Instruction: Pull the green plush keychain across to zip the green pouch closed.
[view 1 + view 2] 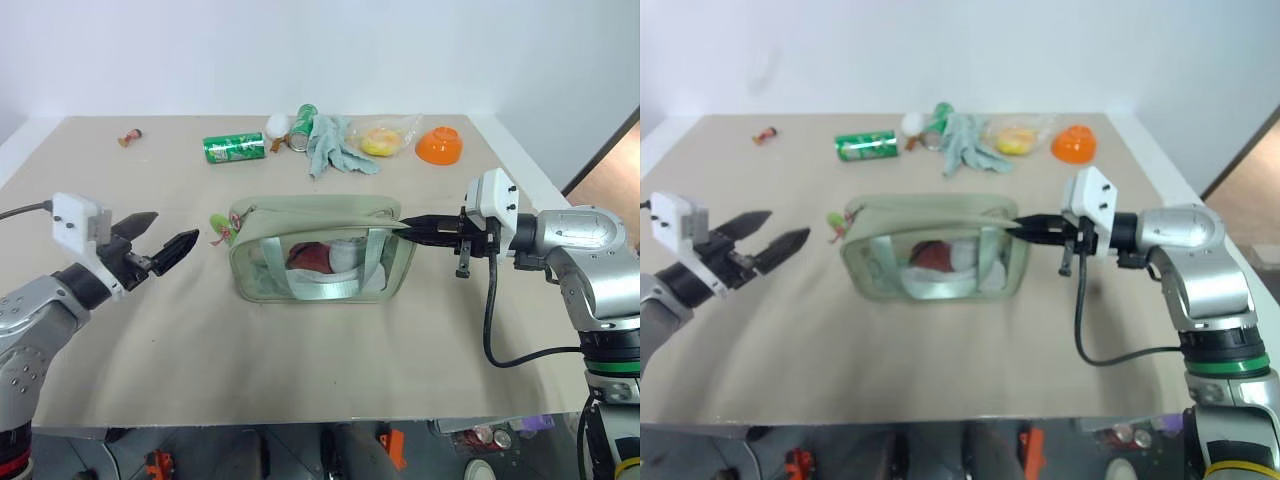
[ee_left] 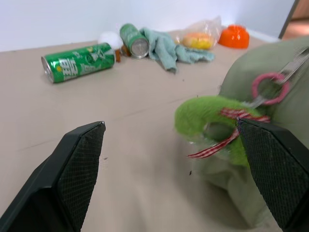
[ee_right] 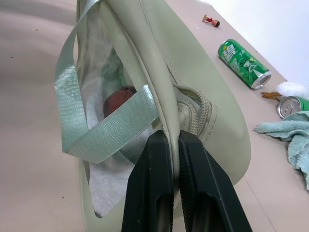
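Observation:
The green pouch [image 1: 320,250] lies in the middle of the table, pale olive with clear window sides and strap bands, with red and white items inside. At its left end the green plush keychain [image 1: 218,222] hangs from the zipper pull on a pink ring; the left wrist view shows the keychain [image 2: 212,121] close up with a red checked ribbon. My left gripper [image 1: 172,232] is open and level just left of the keychain, not touching it. My right gripper [image 1: 405,226] is shut on the pouch's right end, its fingers [image 3: 157,159] pinching the fabric edge beside the zipper.
Along the far side lie a green soda can [image 1: 234,148], a second can [image 1: 303,125], a white ball [image 1: 277,125], a pale green-grey cloth [image 1: 335,145], a plastic bag with something yellow [image 1: 385,137], an orange bowl [image 1: 438,146] and a small figure [image 1: 130,137].

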### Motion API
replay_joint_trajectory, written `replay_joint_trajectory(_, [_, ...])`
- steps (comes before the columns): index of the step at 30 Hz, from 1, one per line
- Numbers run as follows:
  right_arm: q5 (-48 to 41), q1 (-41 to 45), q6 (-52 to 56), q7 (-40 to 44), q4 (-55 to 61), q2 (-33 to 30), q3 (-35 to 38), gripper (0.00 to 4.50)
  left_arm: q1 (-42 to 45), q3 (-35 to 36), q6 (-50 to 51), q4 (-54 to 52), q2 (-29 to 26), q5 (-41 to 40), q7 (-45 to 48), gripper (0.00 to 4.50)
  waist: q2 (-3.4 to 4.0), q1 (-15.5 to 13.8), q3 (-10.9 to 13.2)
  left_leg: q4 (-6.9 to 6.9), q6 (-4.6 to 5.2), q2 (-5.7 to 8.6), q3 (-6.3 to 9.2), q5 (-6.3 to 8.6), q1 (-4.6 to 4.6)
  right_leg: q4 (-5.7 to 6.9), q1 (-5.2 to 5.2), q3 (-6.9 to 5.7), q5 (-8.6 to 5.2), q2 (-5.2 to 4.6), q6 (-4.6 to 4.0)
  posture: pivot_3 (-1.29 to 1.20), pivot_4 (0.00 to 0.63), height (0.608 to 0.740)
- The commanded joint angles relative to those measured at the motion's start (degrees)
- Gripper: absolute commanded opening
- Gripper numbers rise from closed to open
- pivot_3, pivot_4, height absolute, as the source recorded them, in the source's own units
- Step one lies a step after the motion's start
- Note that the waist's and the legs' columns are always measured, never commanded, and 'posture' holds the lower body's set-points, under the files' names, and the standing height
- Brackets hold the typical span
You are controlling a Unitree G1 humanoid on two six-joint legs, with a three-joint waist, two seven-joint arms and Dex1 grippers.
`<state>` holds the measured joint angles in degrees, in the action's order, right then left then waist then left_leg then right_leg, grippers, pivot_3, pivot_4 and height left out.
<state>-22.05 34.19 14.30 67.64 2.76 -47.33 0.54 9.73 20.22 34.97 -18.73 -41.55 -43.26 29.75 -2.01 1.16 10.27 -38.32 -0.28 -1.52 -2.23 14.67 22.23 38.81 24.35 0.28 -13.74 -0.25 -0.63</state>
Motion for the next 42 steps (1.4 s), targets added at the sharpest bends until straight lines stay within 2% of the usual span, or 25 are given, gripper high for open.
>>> replay_joint_trajectory(1, [0.48, 0.42, -0.72, -0.43, 1.60, -0.07, 0.66, 0.06, 2.58, -2.58, -3.69, 3.15, -1.27, 3.98, 4.48, 4.50, 0.00, 0.01, 0.00, 0.00, 0.00, 0.00, 0.00, 0.00, 0.00, 0.00, 0.01, 0.01, 0.00, 0.01, 0.00, 0.00, 0.150, 0.740])
replay_joint_trajectory(9, [0.94, 0.14, -0.82, -1.31, 2.30, -0.49, 1.20, 0.06, 9.98, -8.43, -10.79, 14.08, -0.16, 11.65, 12.41, 4.50, 0.00, 0.00, 0.00, 0.00, 0.00, 0.00, 0.01, 0.00, 0.08, 0.00, 0.05, -0.01, 0.01, 0.00, -0.01, 0.00, 0.150, 0.740])
replay_joint_trajectory(18, [1.60, -0.76, -1.08, -2.29, 2.80, -1.25, 1.83, 0.06, 17.27, -12.09, -17.58, 24.02, 1.41, 16.10, 20.49, 4.50, 0.00, -0.01, 0.00, -0.02, 0.00, 0.00, -0.02, 0.00, 0.11, 0.00, 0.08, 0.01, 0.02, -0.01, 0.03, 0.00, 0.150, 0.740])
replay_joint_trajectory(19, [1.63, -0.83, -1.13, -2.33, 2.81, -1.29, 1.87, 0.00, 17.90, -12.35, -18.13, 24.86, 1.63, 16.56, 21.24, 3.98, 0.00, -0.01, 0.00, -0.03, 0.00, 0.00, -0.01, 0.00, 0.11, 0.00, 0.08, 0.00, 0.03, -0.01, 0.03, 0.00, 0.150, 0.740])
replay_joint_trajectory(21, [1.56, -1.02, -1.07, -2.41, 3.04, -1.36, 1.99, 0.00, 19.11, -12.85, -18.98, 26.62, 1.90, 17.46, 22.49, 3.40, 0.00, -0.03, 0.00, -0.03, 0.00, 0.00, -0.01, 0.00, 0.12, 0.00, 0.07, 0.00, 0.03, -0.01, 0.03, 0.00, 0.150, 0.740])
replay_joint_trajectory(27, [1.65, -1.26, -1.33, -2.74, 3.09, -1.57, 2.12, 0.00, 21.53, -13.22, -20.91, 29.93, 3.10, 18.66, 24.53, 1.23, 0.00, 0.00, 0.00, -0.05, 0.00, 0.00, -0.01, 0.00, 0.12, 0.00, 0.07, 0.00, 0.04, -0.01, 0.05, 0.00, 0.150, 0.740])
replay_joint_trajectory(31, [1.56, -1.39, -1.43, -2.84, 3.14, -1.75, 2.16, 0.00, 22.34, -13.06, -22.09, 31.16, 3.55, 19.30, 25.37, 0.01, -0.01, -0.02, 0.00, -0.07, 0.00, 0.00, -0.01, 0.00, 0.13, 0.00, 0.07, 0.00, 0.05, -0.02, 0.07, 0.00, 0.150, 0.740])
replay_joint_trajectory(35, [1.56, -1.49, -1.61, -2.84, 3.10, -1.90, 2.19, 0.00, 22.50, -11.50, -21.81, 30.26, 3.43, 18.25, 25.98, 0.01, -0.01, -0.01, 0.00, -0.08, 0.00, 0.00, -0.01, 0.00, 0.14, 0.00, 0.07, 0.00, 0.06, -0.02, 0.08, 0.00, 0.150, 0.740])
replay_joint_trajectory(42, [1.33, -2.07, -1.64, -2.97, 3.54, -2.35, 2.68, 0.00, 25.06, -5.43, -13.05, 20.21, 1.53, 10.36, 22.74, 0.01, -0.04, -0.02, 0.02, -0.10, 0.00, 0.00, 0.01, 0.00, 0.20, -0.01, 0.09, -0.01, 0.06, -0.04, 0.10, 0.00, 0.150, 0.740])
